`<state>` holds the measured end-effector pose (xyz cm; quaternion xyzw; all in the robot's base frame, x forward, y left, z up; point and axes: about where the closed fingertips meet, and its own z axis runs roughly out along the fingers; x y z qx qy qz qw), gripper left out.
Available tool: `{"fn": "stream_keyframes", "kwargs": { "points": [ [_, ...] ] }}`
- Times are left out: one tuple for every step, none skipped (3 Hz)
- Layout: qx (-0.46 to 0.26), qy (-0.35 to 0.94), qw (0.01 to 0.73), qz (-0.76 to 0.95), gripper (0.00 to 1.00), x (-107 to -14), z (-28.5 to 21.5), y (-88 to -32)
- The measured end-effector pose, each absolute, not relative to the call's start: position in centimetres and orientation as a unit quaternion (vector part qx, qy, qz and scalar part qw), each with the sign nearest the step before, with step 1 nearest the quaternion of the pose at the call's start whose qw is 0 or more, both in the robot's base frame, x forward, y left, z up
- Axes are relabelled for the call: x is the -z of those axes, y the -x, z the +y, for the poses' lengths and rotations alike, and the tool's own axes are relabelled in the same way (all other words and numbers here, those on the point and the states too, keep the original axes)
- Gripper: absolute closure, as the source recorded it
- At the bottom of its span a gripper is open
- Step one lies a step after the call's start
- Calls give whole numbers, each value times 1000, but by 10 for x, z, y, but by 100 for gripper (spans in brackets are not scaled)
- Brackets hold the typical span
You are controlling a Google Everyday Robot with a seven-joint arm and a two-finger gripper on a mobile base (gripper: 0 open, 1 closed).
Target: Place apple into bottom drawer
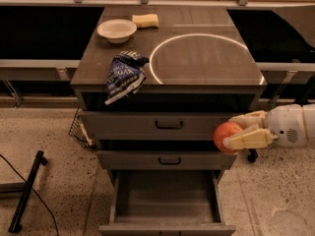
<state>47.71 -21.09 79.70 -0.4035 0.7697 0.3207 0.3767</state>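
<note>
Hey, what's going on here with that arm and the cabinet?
The robot's gripper, beside the cabinet at the right of the view and level with its two shut drawers, holds an orange-red apple. The bottom drawer stands pulled open below; the apple is not yet in it. A white bowl, yellow sponge and blue snack bag sit on top.

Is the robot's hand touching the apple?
Touching. The camera view shows the hand, right of the middle drawer, gripping the apple between its fingers.

Gripper [234, 131] above-right of open bottom drawer [165, 203]
</note>
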Motion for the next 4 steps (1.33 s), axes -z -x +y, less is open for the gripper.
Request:
{"fn": "stream_keyframes", "kwargs": {
  "points": [
    [-321,404,377,770,100,-797,-211,-477],
    [-331,370,372,785,100,-749,-220,-482],
    [-355,330,383,787,100,-675,-229,-482],
    [-365,329,395,776,100,-611,-235,-476]
  ]
}}
